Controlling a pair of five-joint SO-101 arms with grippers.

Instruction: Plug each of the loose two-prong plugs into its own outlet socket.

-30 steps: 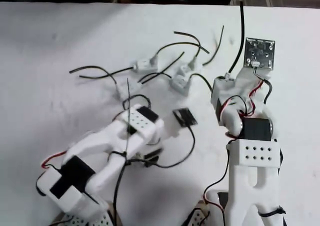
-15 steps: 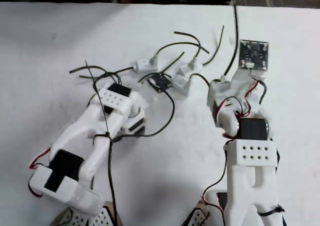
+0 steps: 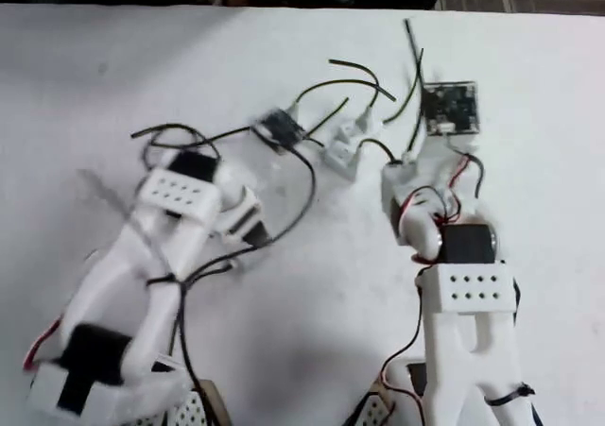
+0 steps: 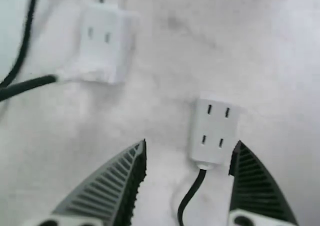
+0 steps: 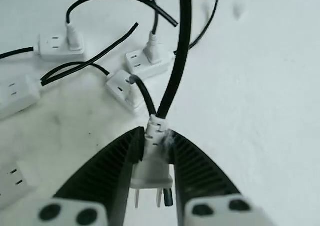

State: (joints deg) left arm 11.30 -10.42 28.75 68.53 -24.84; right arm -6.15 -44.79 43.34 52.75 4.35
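Observation:
My left gripper (image 4: 190,145) is open just above the table. A white outlet socket (image 4: 212,131) with a black cord lies between its fingertips, untouched. A second white socket (image 4: 97,40) lies farther off. My right gripper (image 5: 156,136) is shut on a white two-prong plug (image 5: 150,173) whose thick black cord (image 5: 177,60) rises away from it, prongs pointing back toward the wrist. Beyond it lie several white sockets (image 5: 142,60) with cords. In the high view the left arm (image 3: 180,195) stands left of the socket cluster (image 3: 340,152) and the right arm (image 3: 440,237) stands right of it.
Loose black cords (image 3: 354,76) curl over the white table (image 3: 529,161) behind the sockets. More sockets (image 5: 15,93) lie toward the side of the right wrist view. The table's far edge (image 3: 284,7) meets a dark background.
The left arm has swung left and away from the front, bringing its wrist over the far sockets. The right arm has shifted left with the plug still held.

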